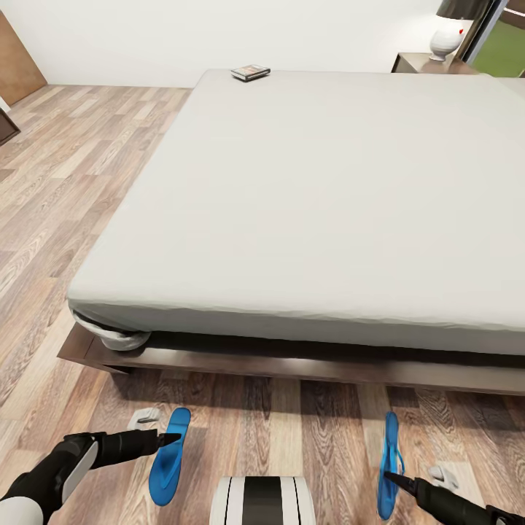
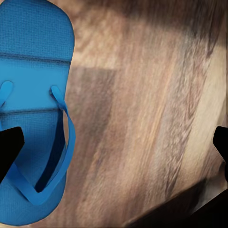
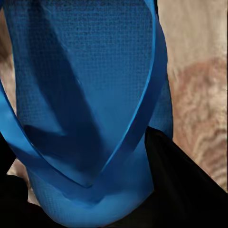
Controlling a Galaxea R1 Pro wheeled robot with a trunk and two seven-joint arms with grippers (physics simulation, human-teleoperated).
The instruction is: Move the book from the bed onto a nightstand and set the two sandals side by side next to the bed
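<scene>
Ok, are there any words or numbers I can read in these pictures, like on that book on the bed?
None can be read.
The book at the far corner of the bed: its cover is too small and blurred to make out any letters.
The two blue sandals: no words or logos show, also not up close in the wrist views.
The white lamp: a small red mark, no lettering.

We see a white round-bodied ceramic table lamp [image 1: 445, 40] with a dark shade, and two small white plastic pieces [image 1: 144, 417] on the robot's own grippers.
</scene>
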